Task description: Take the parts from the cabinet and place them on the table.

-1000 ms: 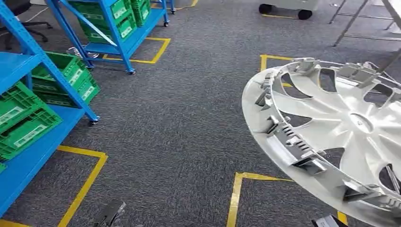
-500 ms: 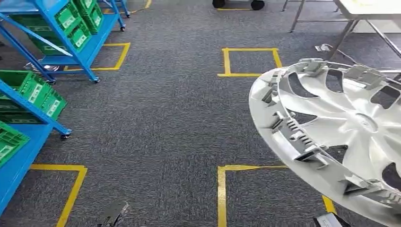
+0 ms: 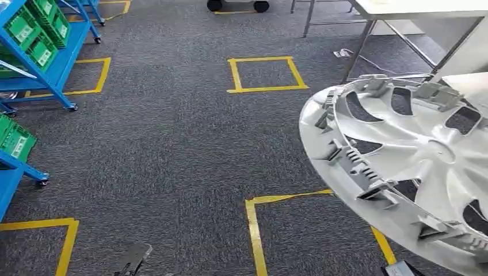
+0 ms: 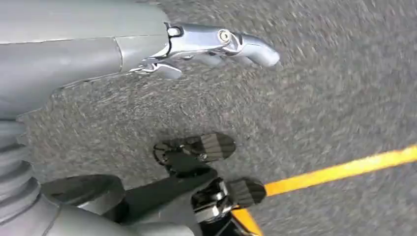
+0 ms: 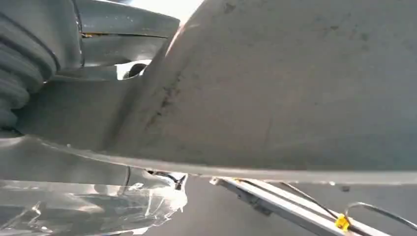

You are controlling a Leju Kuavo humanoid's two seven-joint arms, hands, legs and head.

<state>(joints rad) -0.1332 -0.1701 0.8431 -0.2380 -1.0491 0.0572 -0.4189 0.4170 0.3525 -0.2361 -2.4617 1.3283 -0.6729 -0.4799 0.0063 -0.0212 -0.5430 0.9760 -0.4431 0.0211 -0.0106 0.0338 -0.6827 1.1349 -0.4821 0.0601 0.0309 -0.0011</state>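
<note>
The silver wheel cover (image 3: 414, 167) sat low on the right of the head view, inner side up, tilted, its clips and ribs showing along the near rim. Its far edge overlapped the legs of a white table (image 3: 420, 7) at upper right; a second pale surface (image 3: 469, 86) lay just behind the cover's far rim. In the right wrist view the cover's smooth face (image 5: 295, 88) lay close across the lens. The right hand (image 5: 74, 108) pressed against it near the ribbed cover; I took it as held there, though the fingers themselves were hidden.

The left hand (image 4: 206, 44) hung over grey carpet (image 3: 172, 149), fingers loosely extended and apart, holding nothing.

Open room: a broad run of carpet lay between the cover and the blue shelving (image 3: 40, 57) at far left. The shelving carried green crates (image 3: 34, 31), and its castors stood well apart from the cover. A closed square of yellow tape (image 3: 266, 73) lay ahead, near the table legs. A tape corner (image 3: 253, 224) ran under the cover's near rim, and another corner (image 3: 63, 241) was at lower left. A wheeled base (image 3: 236, 6) stood at the top edge.

Against the earlier frames, the whole floor scene had slid leftward, so the camera had turned right. The shelving had gone from filling the left side to a strip at the edge. The table had come further into view. The cover kept about the same place in the head view.
</note>
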